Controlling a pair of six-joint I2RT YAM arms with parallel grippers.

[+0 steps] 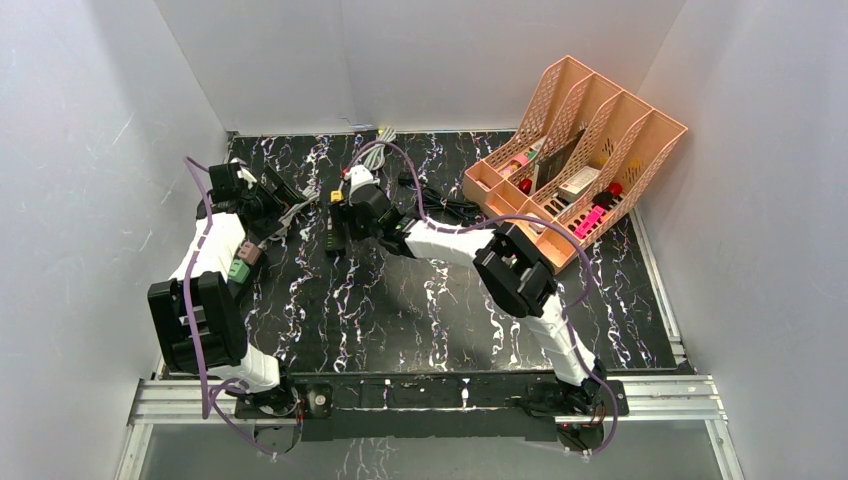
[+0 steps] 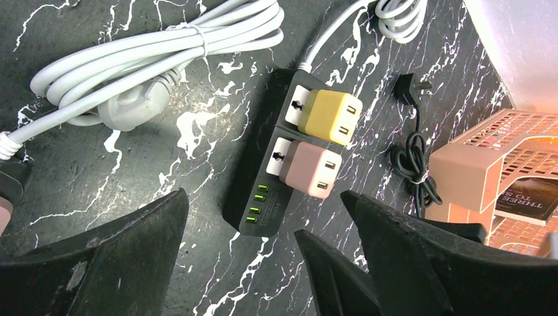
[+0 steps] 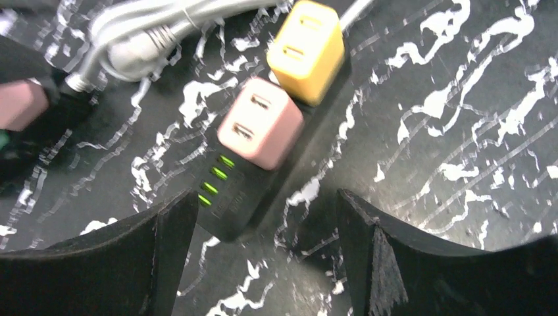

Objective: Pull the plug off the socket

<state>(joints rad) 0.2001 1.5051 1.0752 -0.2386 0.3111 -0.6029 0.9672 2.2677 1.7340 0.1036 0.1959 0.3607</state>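
Approach: right gripper [image 3: 263,217] hovers over the strip [image 3: 227,201], holding nothing.
It and the left gripper [image 2: 263,210] are both spread; next, I judge, it straddles the pink plug [image 3: 260,122], pinches and lifts.

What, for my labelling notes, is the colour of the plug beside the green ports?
The plug is pink; clearest in left wrist view.

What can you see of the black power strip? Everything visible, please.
The black power strip looks like matte plastic, a long bar lying flat on the marbled table. Its two white sockets hold a yellow plug and a pink plug, both cube-shaped and seated. Four green USB ports sit at one end; a white cord leaves the other. The right gripper hangs open over the USB end, not gripping.
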